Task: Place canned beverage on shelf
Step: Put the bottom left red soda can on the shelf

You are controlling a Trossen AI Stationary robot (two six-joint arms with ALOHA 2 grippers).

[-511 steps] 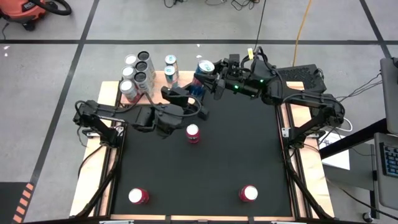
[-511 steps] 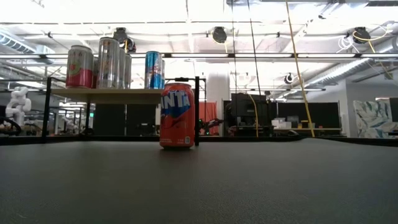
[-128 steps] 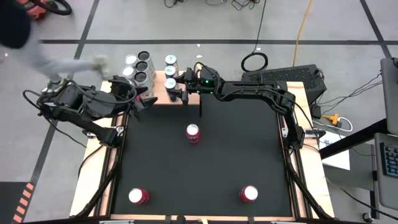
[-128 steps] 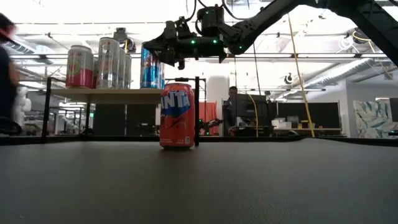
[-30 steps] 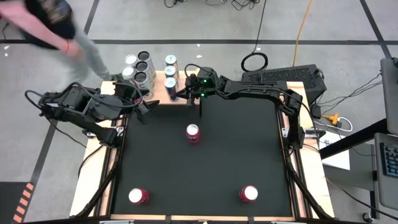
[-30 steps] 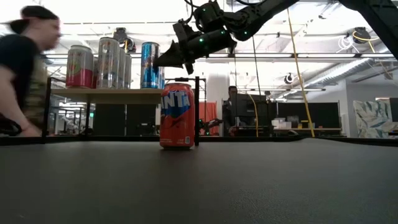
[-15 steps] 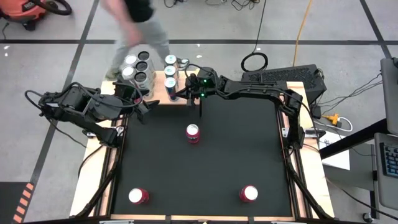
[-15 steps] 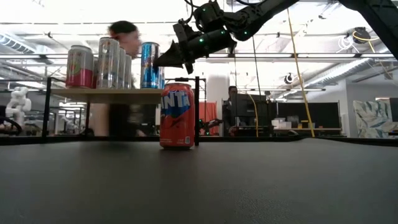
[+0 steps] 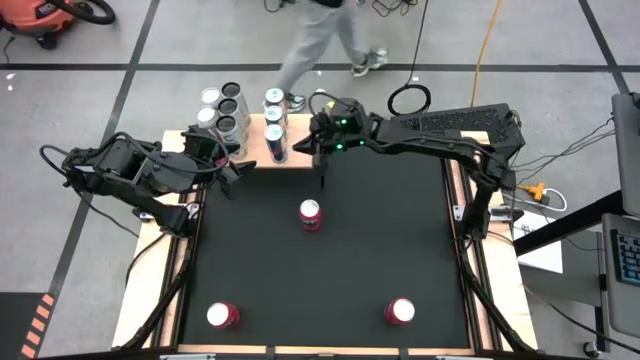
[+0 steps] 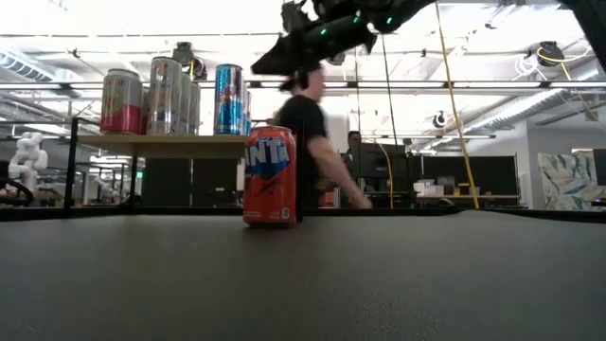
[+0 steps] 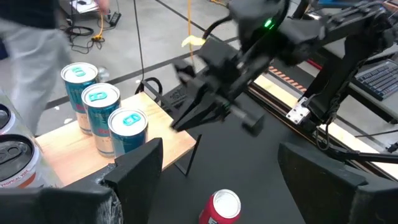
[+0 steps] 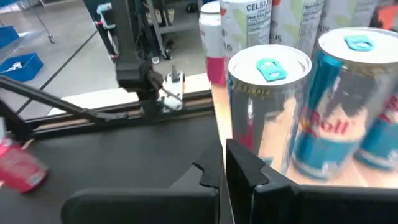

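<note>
The pale wooden shelf (image 9: 254, 148) stands on thin black supports at the far left of the black mat. On it stand upright silver cans (image 9: 226, 108), a pink one (image 10: 121, 100) and three blue cans (image 9: 275, 116). My right gripper (image 9: 300, 147) is shut and empty; it hovers just right of the nearest blue can (image 12: 267, 106) and higher than the can tops (image 10: 258, 68). My left gripper (image 9: 232, 165) waits open at the shelf's left end, its fingers (image 11: 140, 168) apart with nothing between them. An orange-red can (image 10: 270, 176) stands on the mat in front of the shelf.
Three red cans stand upright on the mat: one at the middle (image 9: 311, 213), one near left (image 9: 222, 316), one near right (image 9: 400, 311). The shelf's black post (image 9: 322, 172) stands below my right gripper. A person (image 9: 322, 35) walks past beyond the far edge.
My right gripper, still shut and empty, has risen and drawn back a little toward the table's right, away from the blue cans. The cans have stayed in place. The person beyond the table has walked from left to right behind the shelf.
</note>
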